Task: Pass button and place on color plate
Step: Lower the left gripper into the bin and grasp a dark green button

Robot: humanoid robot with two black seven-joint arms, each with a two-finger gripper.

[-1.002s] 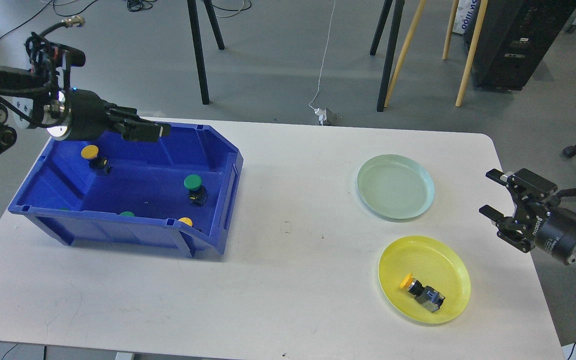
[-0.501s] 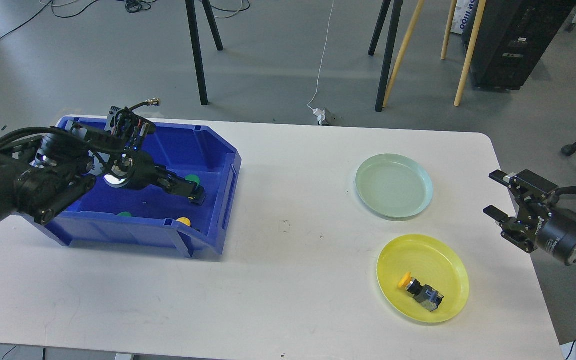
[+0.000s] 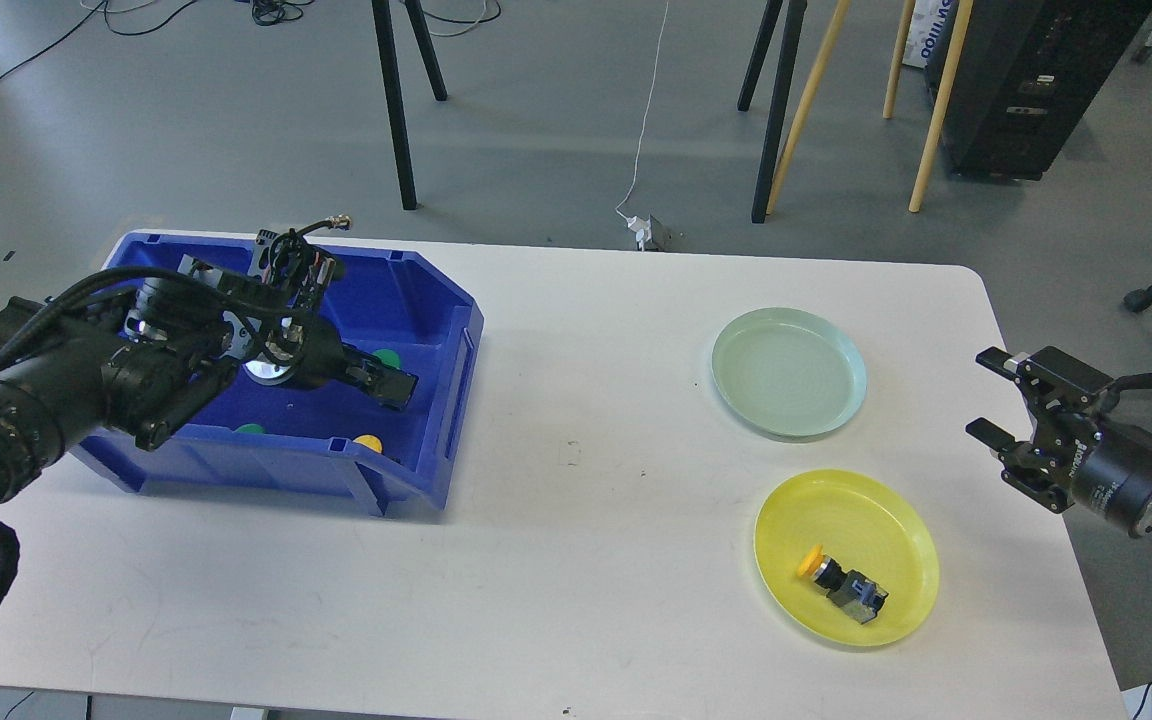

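A blue bin [image 3: 456,400] stands at the table's left and holds several buttons. My left gripper [image 3: 391,385] reaches down into the bin, at a green-capped button [image 3: 385,356]; the fingers are dark and I cannot tell if they grip it. A yellow cap [image 3: 368,442] and a green cap [image 3: 250,429] show by the bin's front wall. A yellow plate [image 3: 896,520] at the right front holds a yellow-capped button [image 3: 839,583]. A pale green plate [image 3: 789,372] lies behind it, empty. My right gripper [image 3: 998,400] is open beside the table's right edge.
Tripod and easel legs [image 3: 776,110] stand on the floor behind the table. A black cabinet [image 3: 1026,80] is at the back right. A white cable and plug [image 3: 648,232] lie at the table's far edge.
My left arm has swung from above the bin's back left corner down into the bin, to the green-capped button. The right gripper has shifted slightly.
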